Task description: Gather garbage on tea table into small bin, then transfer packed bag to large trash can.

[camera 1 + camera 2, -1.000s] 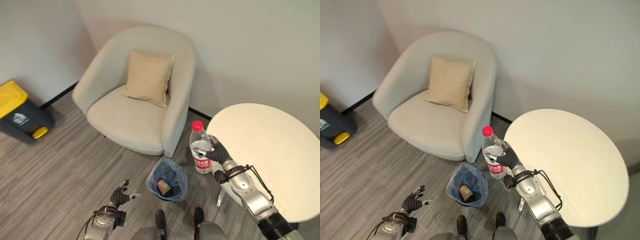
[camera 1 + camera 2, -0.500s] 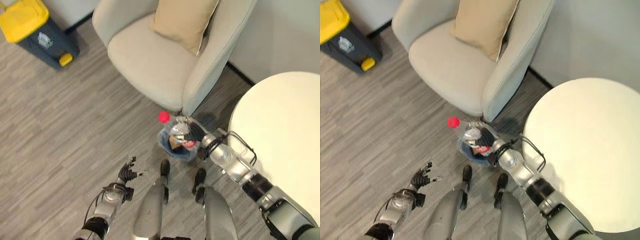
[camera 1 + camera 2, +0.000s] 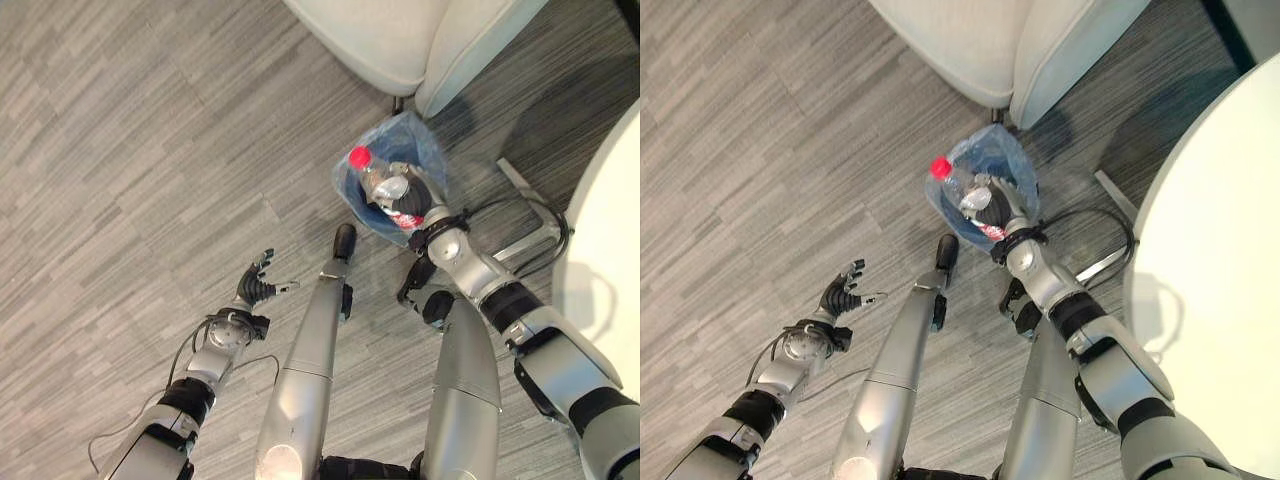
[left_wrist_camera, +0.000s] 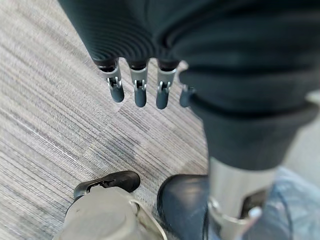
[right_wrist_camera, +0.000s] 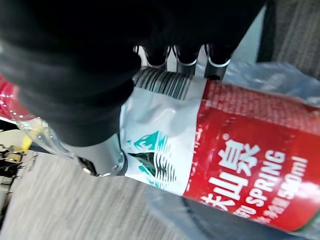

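A bottle [image 3: 388,190] is gripped by the right robot hand [image 3: 425,205] over the bin [image 3: 395,150], upper centre. The left robot hand [image 3: 258,291], lower left, is spread open and holds nothing.

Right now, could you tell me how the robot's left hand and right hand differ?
The right hand is curled round the water bottle above the blue-bagged small bin; the left hand holds nothing. The left hand's fingers are straight and it hangs over bare floor. Both have dark-tipped silver fingers.

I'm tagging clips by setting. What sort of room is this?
Probably a lounge or office sitting corner: grey wood-look floor, a pale upholstered armchair, a round white table, and a small bag-lined bin.
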`<state>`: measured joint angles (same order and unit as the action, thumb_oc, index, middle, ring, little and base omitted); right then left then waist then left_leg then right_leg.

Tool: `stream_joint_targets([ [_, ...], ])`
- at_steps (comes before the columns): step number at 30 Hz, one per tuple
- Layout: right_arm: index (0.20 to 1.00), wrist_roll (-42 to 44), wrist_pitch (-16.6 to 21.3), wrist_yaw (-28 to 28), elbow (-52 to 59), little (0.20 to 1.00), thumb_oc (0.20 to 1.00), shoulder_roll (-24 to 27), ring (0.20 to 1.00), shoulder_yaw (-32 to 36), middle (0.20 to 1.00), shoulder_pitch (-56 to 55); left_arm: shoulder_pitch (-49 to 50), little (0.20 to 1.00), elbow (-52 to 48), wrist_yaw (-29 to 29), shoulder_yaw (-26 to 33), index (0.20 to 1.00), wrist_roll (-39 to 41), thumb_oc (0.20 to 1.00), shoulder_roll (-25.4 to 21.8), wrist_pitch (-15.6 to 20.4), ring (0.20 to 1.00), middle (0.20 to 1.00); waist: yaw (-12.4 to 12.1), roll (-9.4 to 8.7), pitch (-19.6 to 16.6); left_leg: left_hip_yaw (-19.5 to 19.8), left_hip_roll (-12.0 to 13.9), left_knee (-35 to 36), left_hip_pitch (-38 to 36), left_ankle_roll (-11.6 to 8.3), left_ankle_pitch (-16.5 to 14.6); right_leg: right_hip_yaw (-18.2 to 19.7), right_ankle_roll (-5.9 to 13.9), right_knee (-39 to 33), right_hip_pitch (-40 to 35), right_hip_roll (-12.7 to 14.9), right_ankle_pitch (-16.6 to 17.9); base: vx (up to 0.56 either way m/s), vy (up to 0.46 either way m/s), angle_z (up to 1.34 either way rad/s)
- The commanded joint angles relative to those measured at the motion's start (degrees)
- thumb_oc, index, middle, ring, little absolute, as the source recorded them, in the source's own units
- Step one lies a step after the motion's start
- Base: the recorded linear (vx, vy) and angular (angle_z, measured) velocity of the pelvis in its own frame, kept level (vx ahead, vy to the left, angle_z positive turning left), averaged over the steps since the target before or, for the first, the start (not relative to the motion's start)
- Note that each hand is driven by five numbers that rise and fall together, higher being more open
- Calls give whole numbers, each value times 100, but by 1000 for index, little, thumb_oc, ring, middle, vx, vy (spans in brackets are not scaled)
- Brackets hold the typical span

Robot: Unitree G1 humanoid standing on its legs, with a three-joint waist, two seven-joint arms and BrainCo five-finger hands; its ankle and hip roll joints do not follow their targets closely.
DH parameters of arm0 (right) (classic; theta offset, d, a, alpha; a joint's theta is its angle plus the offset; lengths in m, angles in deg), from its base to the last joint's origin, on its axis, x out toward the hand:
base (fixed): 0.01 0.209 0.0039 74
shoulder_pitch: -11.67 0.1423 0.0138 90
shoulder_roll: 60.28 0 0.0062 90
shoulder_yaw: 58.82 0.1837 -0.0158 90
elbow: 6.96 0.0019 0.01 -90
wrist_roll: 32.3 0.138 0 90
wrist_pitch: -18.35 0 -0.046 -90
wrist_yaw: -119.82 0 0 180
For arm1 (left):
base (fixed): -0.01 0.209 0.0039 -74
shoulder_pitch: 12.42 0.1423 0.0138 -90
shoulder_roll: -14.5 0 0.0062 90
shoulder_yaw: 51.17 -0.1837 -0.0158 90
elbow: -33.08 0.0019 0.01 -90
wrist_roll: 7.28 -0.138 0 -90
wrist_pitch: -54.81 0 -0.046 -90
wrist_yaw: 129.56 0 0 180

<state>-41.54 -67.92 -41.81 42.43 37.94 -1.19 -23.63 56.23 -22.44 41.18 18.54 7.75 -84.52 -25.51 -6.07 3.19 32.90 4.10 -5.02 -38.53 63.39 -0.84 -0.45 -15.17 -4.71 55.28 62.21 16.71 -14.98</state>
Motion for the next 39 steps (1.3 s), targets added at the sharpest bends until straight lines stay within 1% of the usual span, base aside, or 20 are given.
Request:
stream_joint_targets([
  [1, 200, 412, 185, 210, 79, 200, 200, -113, 200, 149, 200, -74, 386, 1000, -218, -97, -314, 1000, 117, 1000, -7, 187, 1000, 1000, -86, 129, -715, -211, -41, -136, 16, 70, -669, 778, 595, -659, 37, -144, -118, 10, 15, 17],
  [3, 200, 628, 180, 237, -314, 200, 200, -112, 200, 97, 200, 324, 203, 1000, -254, -109, -486, 1000, 135, 1000, -42, 204, 1000, 1000, -161, 167, -774, -188, -111, -248, 349, 85, -657, 855, 565, -459, 392, -43, -189, 14, 18, 16],
  [6, 200, 782, 177, 250, -643, 200, 200, -133, 200, 1, 200, 621, 94, 1000, -276, -109, -630, 1000, 174, 1000, -37, 216, 1000, 1000, -228, 210, -819, -187, -166, -275, 516, 92, -628, 881, 561, -355, 565, 22, -211, 14, 19, 8],
  [8, 460, 868, 171, 216, -802, 460, 460, -159, 460, -63, 460, 748, 53, 1000, -287, -115, -682, 1000, 181, 1000, -43, 216, 1000, 1000, -272, 225, -856, -176, -202, -242, 578, 93, -599, 873, 571, -360, 623, 49, -204, 0, 0, 0],
  [9, 1000, 867, 157, 214, -851, 1000, 1000, -140, 1000, -91, 1000, 785, 47, 1000, -285, -104, -704, 1000, 178, 1000, -44, 216, 1000, 1000, -281, 223, -869, -162, -210, -218, 578, 89, -586, 864, 576, -371, 626, 52, -203, 0, 0, 0],
  [13, 1000, 760, 146, 270, -774, 1000, 1000, -73, 1000, -97, 1000, 669, 48, 1000, -217, -127, -646, 1000, 160, 1000, -23, 201, 1000, 1000, -260, 160, -903, -139, -188, 34, 449, 61, -516, 769, 611, -554, 478, 38, -142, -10, -11, 7],
  [14, 1000, 458, 136, 304, -545, 1000, 1000, 7, 1000, -84, 1000, 407, 90, 1000, -176, -142, -524, 1000, 120, 1000, -16, 189, 1000, 1000, -203, 79, -907, -82, -154, 258, 341, 34, -463, 707, 648, -751, 352, -32, -74, -20, -32, 12],
  [18, 1000, -81, 105, 356, -377, 1000, 1000, 170, 1000, -114, 1000, 108, 152, 1000, -197, -154, -377, 1000, 54, 1000, -9, 203, 1000, 1000, -129, 9, -908, -51, -111, 433, 249, -10, -412, 646, 682, -936, 247, -99, -6, -20, -32, 8],
  [23, 1000, -1007, 48, 286, -167, 1000, 1000, 374, 1000, -524, 1000, -74, 211, 1000, -221, -164, -256, 1000, -10, 1000, -19, 227, 1000, 1000, -57, -33, -896, -50, -42, 568, 203, -50, -384, 644, 722, -1066, 198, -168, 63, -6, -14, -1],
  [26, 1000, -1552, -24, 234, -264, 1000, 1000, 416, 1000, -875, 1000, -60, 258, 1000, -205, -161, -253, 1000, -48, 1000, -37, 251, 1000, 1000, -45, -33, -878, -50, -2, 590, 214, -70, -373, 643, 747, -1084, 213, -170, 67, 7, -30, -5],
  [27, 1000, -1877, -74, 182, -430, 1000, 1000, 384, 1000, -1128, 1000, 7, 257, 1000, -215, -165, -273, 1000, -68, 1000, -69, 264, 1000, 1000, -46, -23, -871, -59, 9, 575, 247, -76, -371, 652, 762, -1059, 256, -172, 55, 0, 0, 0],
  [29, 1000, -2134, -128, 165, -640, 1000, 1000, 320, 1000, -1375, 1000, 101, 250, 1000, -233, -172, -311, 1000, -51, 1000, -92, 285, 1000, 1000, -63, 3, -840, -73, 2, 527, 314, -73, -369, 682, 774, -1004, 337, -171, 42, 0, 0, 0],
  [30, 1000, -2380, -208, 95, -882, 1000, 1000, 237, 1000, -1642, 1000, 207, 207, 1000, -241, -169, -362, 1000, -15, 1000, -115, 290, 1000, 1000, -74, 27, -804, -75, -6, 463, 401, -67, -371, 691, 784, -919, 431, -153, 21, 0, 0, 0],
  [31, 1000, -2498, -253, 73, -1021, 1000, 1000, 183, 1000, -1768, 1000, 263, 166, 1000, -241, -177, -393, 1000, 14, 1000, -118, 303, 1000, 1000, -82, 49, -782, -75, -25, 420, 454, -60, -371, 696, 788, -860, 488, -145, 7, 0, 0, 0],
  [33, 1000, -2679, -324, 4, -1326, 1000, 1000, 35, 1000, -1983, 1000, 303, 104, 1000, -258, -186, -449, 1000, 58, 1000, -112, 310, 1000, 1000, -97, 102, -742, -78, -65, 323, 559, -54, -374, 720, 782, -753, 608, -126, -18, 0, 0, 0],
  [34, 1000, -2883, -394, -74, -1644, 1000, 1000, -164, 1000, -2184, 1000, 294, 39, 1000, -239, -199, -512, 1000, 78, 1000, -94, 320, 1000, 1000, -112, 156, -705, -76, -113, 225, 645, -54, -377, 748, 756, -617, 700, -97, -66, 10, -33, 3],
  [38, 1000, -3058, -496, -186, -2223, 1000, 1000, -504, 1000, -2359, 1000, 175, -43, 1000, -224, -232, -613, 1000, 91, 1000, -31, 336, 1000, 1000, -132, 239, -654, -80, -157, 166, 766, -67, -347, 778, 718, -469, 828, -73, -119, 2, -37, 7],
  [39, 645, -3034, -494, -203, -2285, 645, 645, -562, 645, -2363, 645, 152, -50, 1000, -210, -237, -630, 1000, 79, 1000, -20, 338, 1000, 1000, -133, 243, -648, -82, -161, 154, 785, -71, -339, 782, 710, -453, 845, -80, -125, -16, -41, 7],
])
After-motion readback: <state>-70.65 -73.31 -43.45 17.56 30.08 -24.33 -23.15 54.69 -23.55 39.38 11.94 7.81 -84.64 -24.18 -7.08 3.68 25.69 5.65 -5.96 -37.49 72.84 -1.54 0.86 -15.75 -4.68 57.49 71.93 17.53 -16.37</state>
